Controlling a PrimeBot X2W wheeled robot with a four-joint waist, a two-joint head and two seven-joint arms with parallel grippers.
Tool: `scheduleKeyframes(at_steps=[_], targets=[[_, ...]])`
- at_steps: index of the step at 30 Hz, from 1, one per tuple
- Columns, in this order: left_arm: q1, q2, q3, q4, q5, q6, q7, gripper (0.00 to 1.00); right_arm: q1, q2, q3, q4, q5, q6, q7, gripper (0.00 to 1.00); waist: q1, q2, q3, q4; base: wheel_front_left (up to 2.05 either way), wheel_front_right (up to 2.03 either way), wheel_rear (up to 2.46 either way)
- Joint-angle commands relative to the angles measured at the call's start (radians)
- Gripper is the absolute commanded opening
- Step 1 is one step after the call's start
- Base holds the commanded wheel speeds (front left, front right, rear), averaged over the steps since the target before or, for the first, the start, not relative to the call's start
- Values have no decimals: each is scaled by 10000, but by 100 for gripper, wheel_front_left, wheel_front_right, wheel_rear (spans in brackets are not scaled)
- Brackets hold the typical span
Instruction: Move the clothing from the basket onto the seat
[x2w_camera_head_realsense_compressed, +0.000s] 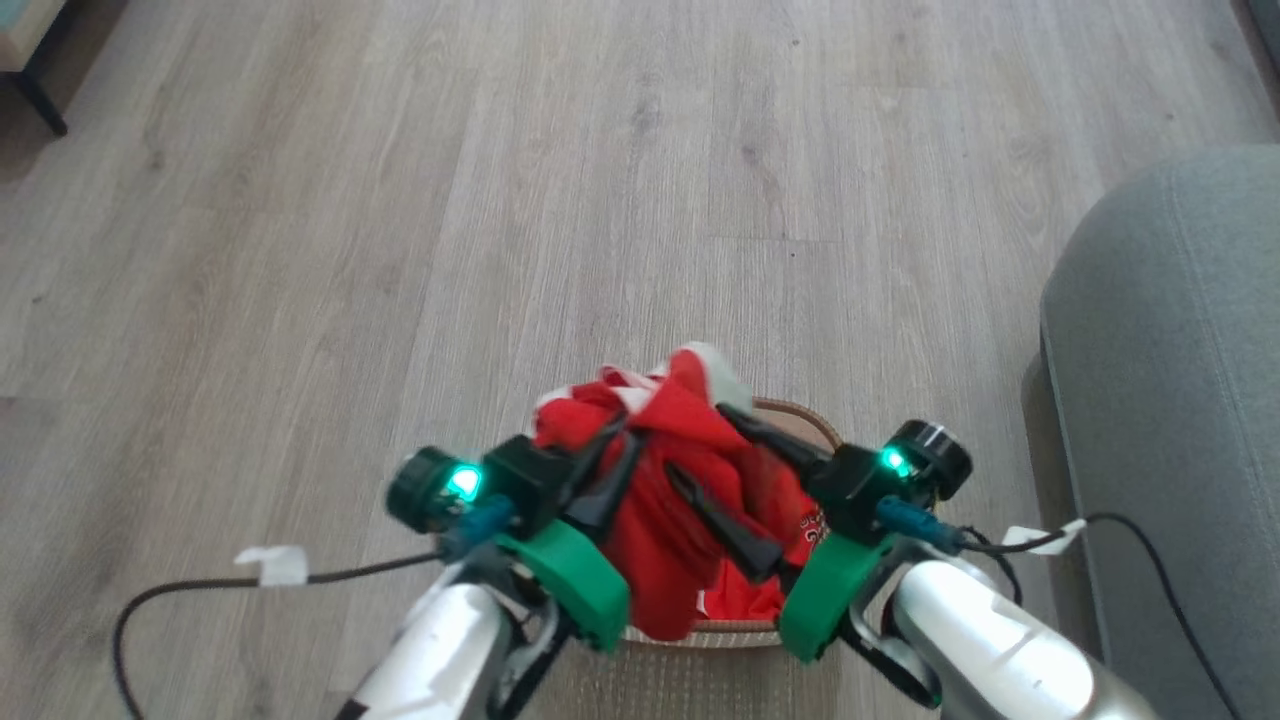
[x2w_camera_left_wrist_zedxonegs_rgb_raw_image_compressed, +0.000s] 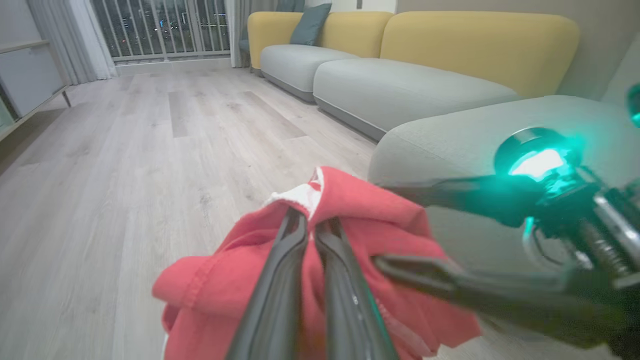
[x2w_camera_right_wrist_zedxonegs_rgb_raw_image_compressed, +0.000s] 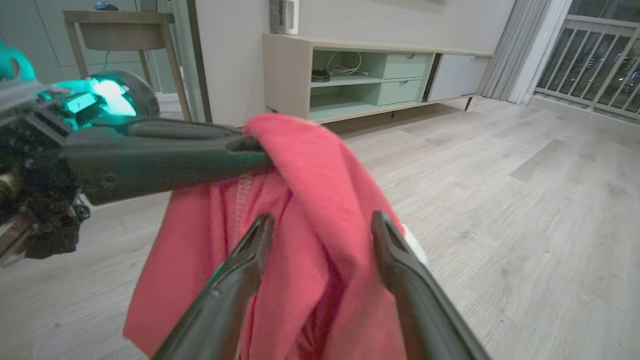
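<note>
Clothing (x2w_camera_head_realsense_compressed: 650, 545), thin crumpled red fabric, sits pinched in left claw (x2w_camera_left_wrist_zedxonegs_rgb_raw_image_compressed: 310, 220); right claw (x2w_camera_right_wrist_zedxonegs_rgb_raw_image_compressed: 322, 220) spread wide astride it.

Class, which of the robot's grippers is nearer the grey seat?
Right. The right gripper is at the clothing, toward the seat; the left gripper, jaws shut on it, is farther.

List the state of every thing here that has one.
Left gripper, shut on the clothing.
Right gripper, open, fingers astride a fold of the clothing.
Clothing, bunched, pinched up, hanging over the basket.
Basket, on the floor, clothing over it.
Seat, no clothing on the part in view.
</note>
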Motion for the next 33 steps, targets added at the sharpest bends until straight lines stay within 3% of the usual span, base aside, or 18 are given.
scheduleKeyframes(at_steps=[1, 6, 7, 8, 12, 13, 16, 23, 33], targets=[[-605, -38, 73, -511, -153, -51, 33, 0, -318, -21, 226, -100, 198, -2, -65, 100, 0, 0, -37, 38, 0, 0, 0], [-664, -43, -482, -685, -547, -83, 87, 0, -485, 163, 717, 506, 780, -2, -65, 100, 0, 0, -105, 81, 0, 0, 0], [-669, -44, -548, -689, -605, -55, 91, 0, -491, 202, 780, 618, 937, -2, -65, 41, 0, 0, -115, 78, 0, 0, 0], [-663, -44, -601, -691, -681, -32, 95, 0, -519, 223, 837, 697, 1054, -2, -65, 0, 0, 0, -118, 68, 0, 0, 0], [-663, -45, -673, -627, -776, 66, 67, 0, -586, 219, 942, 823, 1393, -2, -65, 0, 0, 0, -101, 12, 0, 0, 0], [-666, -45, -671, -598, -800, 99, 39, 7, -614, 199, 895, 831, 1461, -2, -65, 0, 0, 0, -89, -26, 0, 0, 0], [-674, -44, -590, -466, -856, 225, -128, 100, -676, 102, 688, 784, 1574, -2, -65, 0, 0, 0, -26, -192, 0, 0, 0], [-621, -24, -406, 123, -922, 402, -539, 100, -732, -344, -167, 464, 1469, -2, -65, 0, 0, 0, 183, -1075, 0, 0, 0], [-729, -36, -422, 601, -927, 383, -755, 100, -289, -1051, -1563, -333, 1026, -2, -65, 0, 0, 0, 595, -3070, 0, 0, 0]])
